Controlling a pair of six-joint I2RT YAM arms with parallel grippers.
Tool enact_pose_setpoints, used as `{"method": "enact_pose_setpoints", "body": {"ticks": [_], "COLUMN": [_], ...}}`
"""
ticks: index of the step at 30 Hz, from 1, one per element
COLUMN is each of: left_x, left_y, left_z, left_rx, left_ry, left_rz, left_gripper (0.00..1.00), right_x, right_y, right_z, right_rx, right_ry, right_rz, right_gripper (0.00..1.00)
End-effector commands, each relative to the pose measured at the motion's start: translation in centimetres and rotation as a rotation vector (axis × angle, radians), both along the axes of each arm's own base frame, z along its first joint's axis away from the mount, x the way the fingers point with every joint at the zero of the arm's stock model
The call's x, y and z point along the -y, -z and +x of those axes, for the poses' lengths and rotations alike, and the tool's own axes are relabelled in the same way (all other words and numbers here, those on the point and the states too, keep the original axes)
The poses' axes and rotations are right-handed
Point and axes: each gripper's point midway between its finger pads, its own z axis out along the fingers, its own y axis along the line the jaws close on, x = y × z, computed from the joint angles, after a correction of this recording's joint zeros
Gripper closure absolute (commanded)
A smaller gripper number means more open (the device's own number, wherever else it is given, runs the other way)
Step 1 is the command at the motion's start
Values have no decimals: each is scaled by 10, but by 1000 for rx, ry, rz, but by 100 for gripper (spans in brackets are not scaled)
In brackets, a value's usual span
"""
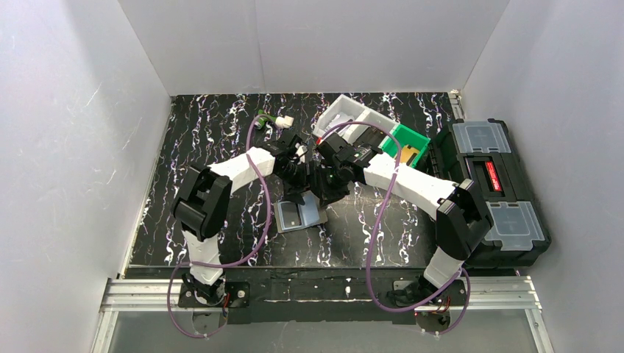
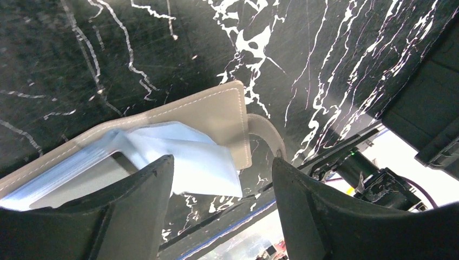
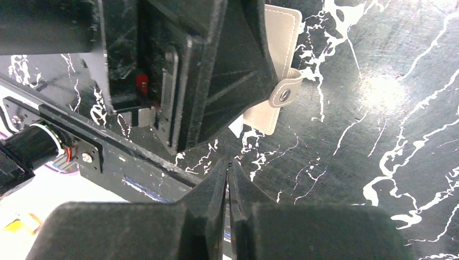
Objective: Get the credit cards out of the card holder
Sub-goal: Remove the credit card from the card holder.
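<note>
Top view isn't helping much here: both arms are crowding together over the middle of the worktop, and their dark bodies are blocking most of the spot where they meet. The holder is lying open there, a bit closer to the near edge than the far one, with only its near part peeking out.

Cards? Honestly not seeing any for sure. In the left wrist view the pale, shiny sleeves are fanning out of the holder, but I can't tell if anything's sitting inside them, and the lower left is getting cut off by a finger.

The left pincer is hanging spread wide right over the holder's corner, one finger covering the sleeves, the other just beside the snap tab. Can't tell if it's touching.

The right pincer is sitting pressed together with nothing showing between the fingers, near the holder's tab end but apart from it. From that side the left pincer is hiding most of the holder.
</note>
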Motion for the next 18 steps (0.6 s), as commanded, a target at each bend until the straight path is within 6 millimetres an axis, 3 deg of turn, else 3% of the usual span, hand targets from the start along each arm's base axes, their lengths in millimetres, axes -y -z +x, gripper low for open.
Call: {"method": "enact_pose_setpoints", "body": {"ticks": [1, 12, 18], "left_x": [-15, -35, -60], "left_y": [-32, -40, -45], "left_z": [4, 6, 6], "left_rx": [74, 97, 116], "left_ry": [1, -28, -71], "left_rz": [24, 48, 105], "left_gripper": [36, 36, 38], "right_x": [-14, -26, -32], "right_y": [-18, -21, -21], "right_z": [5, 4, 2], "right_rx": [22, -5, -26], "right_ry": [-30, -56, -73], "right_rz": [79, 123, 144], "right_gripper": [90, 88, 84]}}
